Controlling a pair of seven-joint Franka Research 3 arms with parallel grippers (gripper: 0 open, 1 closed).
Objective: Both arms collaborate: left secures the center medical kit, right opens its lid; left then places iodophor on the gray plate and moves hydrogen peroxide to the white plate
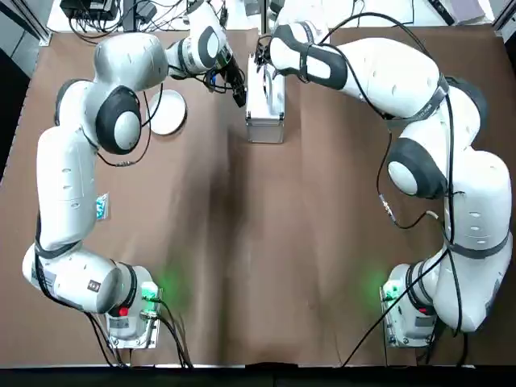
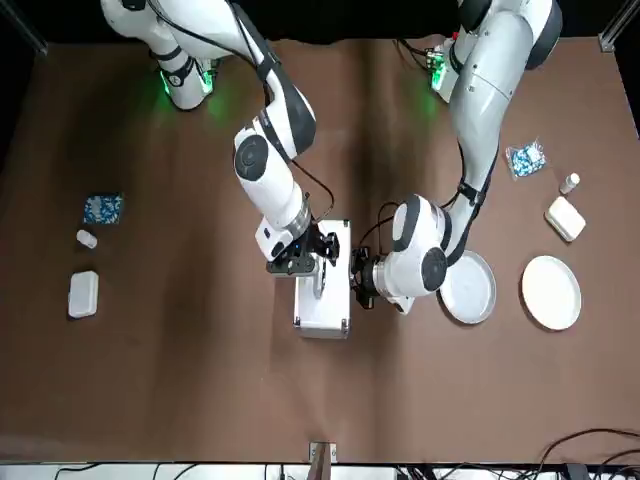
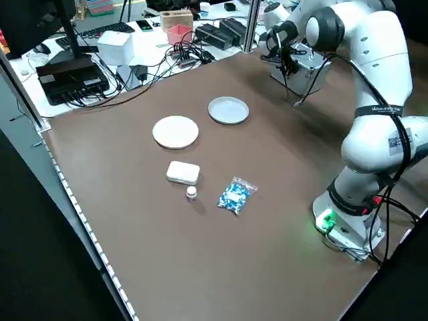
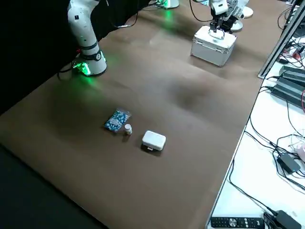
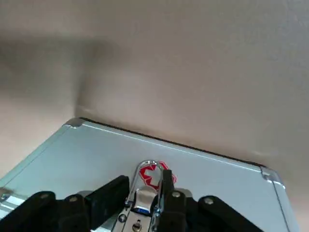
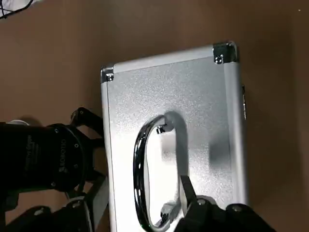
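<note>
Your left wrist view alone shows the left hand [image 5: 145, 203] clamped on the smooth silver-white metal case's [image 5: 203, 183] latch [image 5: 140, 205]; right hand [image 6: 188, 212] unclear.

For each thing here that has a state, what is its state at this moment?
medical kit: closed.
lid: shut, lying flat on the kit.
gray plate: empty.
white plate: empty.
left gripper: at the kit's side.
right gripper: low over the lid.
</note>
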